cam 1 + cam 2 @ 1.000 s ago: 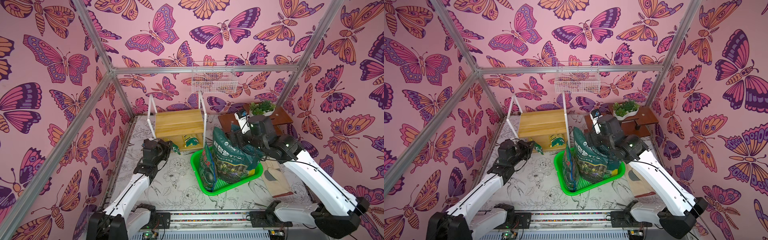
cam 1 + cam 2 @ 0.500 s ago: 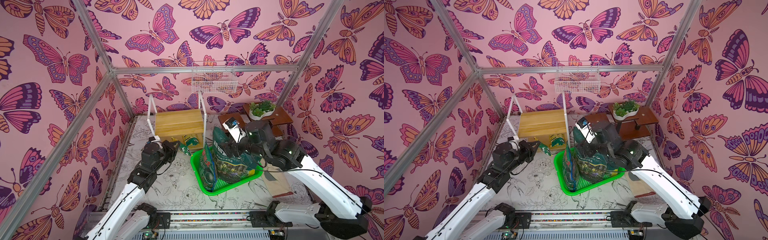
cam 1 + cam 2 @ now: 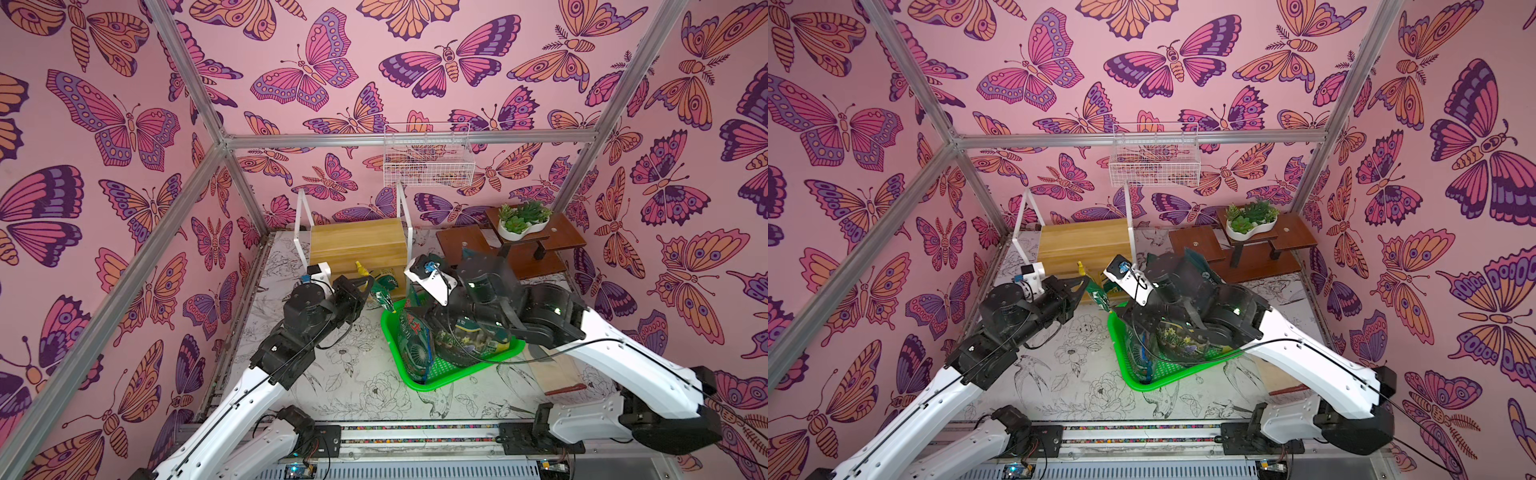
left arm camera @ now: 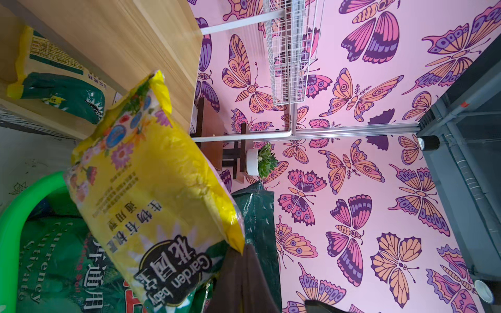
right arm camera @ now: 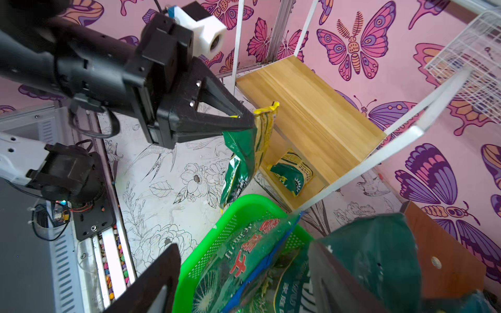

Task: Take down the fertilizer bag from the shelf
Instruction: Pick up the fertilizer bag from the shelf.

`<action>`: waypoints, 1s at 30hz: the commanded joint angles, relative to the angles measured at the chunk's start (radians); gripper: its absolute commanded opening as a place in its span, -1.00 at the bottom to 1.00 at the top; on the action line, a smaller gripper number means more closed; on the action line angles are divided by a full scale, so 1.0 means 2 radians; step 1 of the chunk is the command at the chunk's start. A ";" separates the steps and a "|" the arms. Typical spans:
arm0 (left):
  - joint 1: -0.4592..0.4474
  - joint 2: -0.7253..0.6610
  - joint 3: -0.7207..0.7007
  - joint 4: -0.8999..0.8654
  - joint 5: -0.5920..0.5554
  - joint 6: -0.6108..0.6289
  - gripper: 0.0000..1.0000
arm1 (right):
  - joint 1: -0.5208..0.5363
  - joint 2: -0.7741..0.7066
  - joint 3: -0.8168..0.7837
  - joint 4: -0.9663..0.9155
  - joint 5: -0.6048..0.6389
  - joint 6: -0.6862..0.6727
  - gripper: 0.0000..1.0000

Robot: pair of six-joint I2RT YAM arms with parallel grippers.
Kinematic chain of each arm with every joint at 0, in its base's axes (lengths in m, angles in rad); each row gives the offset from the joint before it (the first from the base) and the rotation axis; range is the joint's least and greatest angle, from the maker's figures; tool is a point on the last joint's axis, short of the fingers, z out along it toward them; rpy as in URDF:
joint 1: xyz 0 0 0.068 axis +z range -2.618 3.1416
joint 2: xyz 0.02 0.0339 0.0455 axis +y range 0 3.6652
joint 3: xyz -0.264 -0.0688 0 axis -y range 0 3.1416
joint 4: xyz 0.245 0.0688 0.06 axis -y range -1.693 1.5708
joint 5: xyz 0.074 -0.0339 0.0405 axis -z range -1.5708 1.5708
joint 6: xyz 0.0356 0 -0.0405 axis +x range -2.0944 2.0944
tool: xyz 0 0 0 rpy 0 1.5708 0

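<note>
Left gripper [image 5: 250, 122] was clamped on the fertilizer bag [image 5: 244, 151], which hung just off the shelf [image 5: 311, 108] front, over the green tray [image 5: 244, 206] rim. Twin bag [image 5: 291, 173] sat on the lower tier. Right gripper [image 5: 242, 246] was wide, straddling soil bags [image 5: 244, 268] that filled the tray.

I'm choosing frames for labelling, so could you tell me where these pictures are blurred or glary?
Both top views: sharp, evenly lit, posts splayed by wide lens. Left wrist: fertilizer bag crisp, sheen on its film. Right wrist: right gripper fingers blurred, left gripper sharp.

The left gripper [image 5: 245, 119] pinches the fertilizer bag [image 5: 242, 160] by its top edge beside the shelf [image 5: 311, 116].
</note>
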 commanded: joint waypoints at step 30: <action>-0.021 -0.054 0.014 0.022 -0.007 -0.017 -1.00 | -0.010 0.099 0.028 0.126 -0.005 0.015 -0.28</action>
